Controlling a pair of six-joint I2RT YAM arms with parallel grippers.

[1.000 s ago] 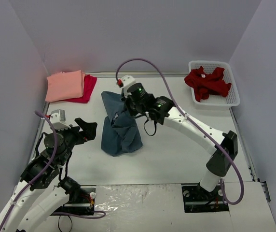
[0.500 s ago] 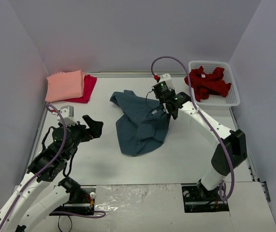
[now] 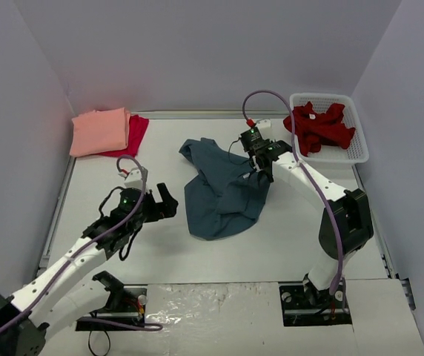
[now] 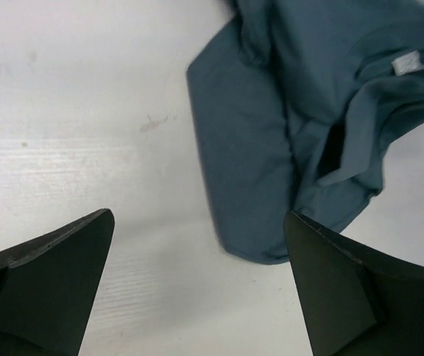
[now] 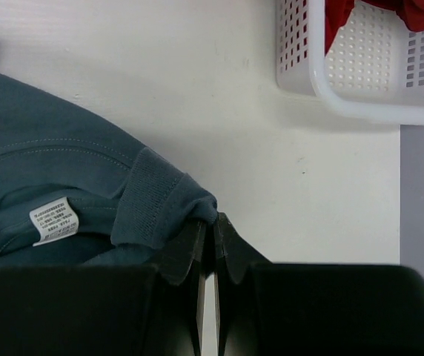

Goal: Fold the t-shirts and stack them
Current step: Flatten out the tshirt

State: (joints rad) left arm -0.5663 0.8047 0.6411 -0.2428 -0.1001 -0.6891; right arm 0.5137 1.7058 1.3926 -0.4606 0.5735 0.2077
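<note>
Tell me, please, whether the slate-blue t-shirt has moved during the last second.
Yes. The slate-blue t-shirt, pinched at its collar by the right pincer, has shifted right, toward the white basket, and lies more spread out.

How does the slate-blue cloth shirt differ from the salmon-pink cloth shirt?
The slate-blue cloth shirt lies crumpled mid-table; the salmon-pink cloth shirt is folded flat in the far left corner. The blue one is gripped at its collar by the right pincer; no pincer touches the pink one. Both are plain.
</note>
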